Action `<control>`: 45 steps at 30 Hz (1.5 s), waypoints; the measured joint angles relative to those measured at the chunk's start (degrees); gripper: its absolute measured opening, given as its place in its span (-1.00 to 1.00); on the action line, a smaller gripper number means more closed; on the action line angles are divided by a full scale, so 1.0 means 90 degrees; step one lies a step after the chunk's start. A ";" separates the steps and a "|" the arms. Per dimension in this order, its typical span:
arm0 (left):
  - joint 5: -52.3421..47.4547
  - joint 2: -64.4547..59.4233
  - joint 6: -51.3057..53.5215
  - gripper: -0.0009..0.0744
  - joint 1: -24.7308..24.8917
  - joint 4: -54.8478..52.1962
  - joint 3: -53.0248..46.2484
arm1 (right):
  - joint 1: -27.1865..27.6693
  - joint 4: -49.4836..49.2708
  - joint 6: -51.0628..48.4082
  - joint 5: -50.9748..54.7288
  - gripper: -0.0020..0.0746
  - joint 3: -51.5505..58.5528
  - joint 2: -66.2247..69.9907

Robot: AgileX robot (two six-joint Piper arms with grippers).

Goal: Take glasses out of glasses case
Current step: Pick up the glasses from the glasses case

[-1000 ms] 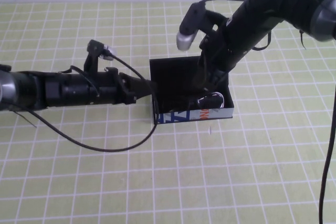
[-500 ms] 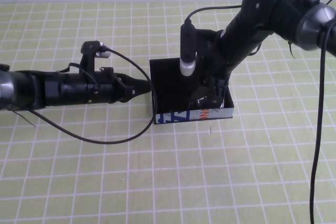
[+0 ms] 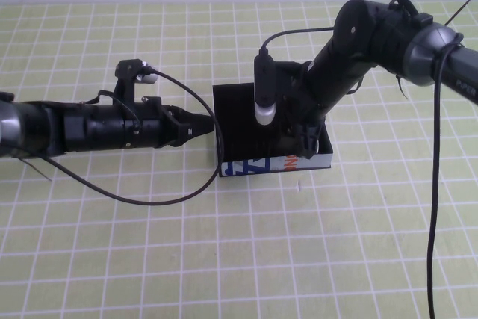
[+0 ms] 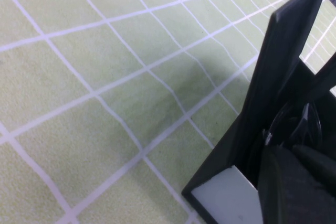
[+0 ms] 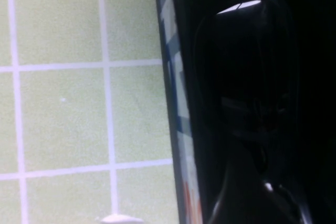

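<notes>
The glasses case [image 3: 246, 121] lies open mid-table, black inside, with its white front strip [image 3: 272, 163] toward me. My left gripper [image 3: 208, 125] comes in from the left, narrowed to a point and shut on the case's left wall. In the left wrist view that wall [image 4: 283, 66] rises beside one dark finger [image 4: 294, 182]. My right gripper [image 3: 302, 142] reaches down into the right part of the case. The glasses are mostly hidden in the high view. The right wrist view shows a glossy dark lens [image 5: 247, 72] just inside the strip [image 5: 176, 103], right at the gripper.
The table is covered by a green mat with a white grid [image 3: 149, 244]. A black cable [image 3: 149, 199] loops from my left arm over the mat in front of it. Another cable [image 3: 437, 207] hangs down from my right arm at the right side.
My right arm has swung and lowered, putting its gripper deeper into the case. The lens glimpsed there a second ago is now covered. My left gripper has turned a little and the case has stayed still.
</notes>
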State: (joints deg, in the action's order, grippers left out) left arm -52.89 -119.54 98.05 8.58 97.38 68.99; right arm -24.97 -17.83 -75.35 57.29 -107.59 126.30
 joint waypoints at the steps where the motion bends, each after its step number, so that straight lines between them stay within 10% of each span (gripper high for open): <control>1: 0.0000 0.0000 0.0000 -0.99 0.0000 0.0000 0.0000 | 0.0000 0.0000 -0.0011 -0.0014 -0.18 0.0000 0.0015; 25: 0.0000 0.0000 -0.0015 -0.99 0.0000 -0.0093 0.0000 | 0.0000 0.0014 -0.0615 -0.0255 -0.19 0.0000 0.0281; 34: 0.0000 0.0000 -0.0015 -0.99 0.0000 -0.0093 0.0000 | -0.0017 -0.0080 -0.0497 -0.0064 -0.80 0.0000 0.0190; 45: 0.0000 0.0145 -0.0106 -0.99 0.0000 -0.0480 0.0000 | -0.0015 0.0000 0.1405 0.0618 -0.80 0.0000 -0.0950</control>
State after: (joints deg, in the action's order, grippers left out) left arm -52.89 -118.23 97.10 8.58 93.06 68.99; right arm -25.11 -17.83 -62.70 62.85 -107.59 117.75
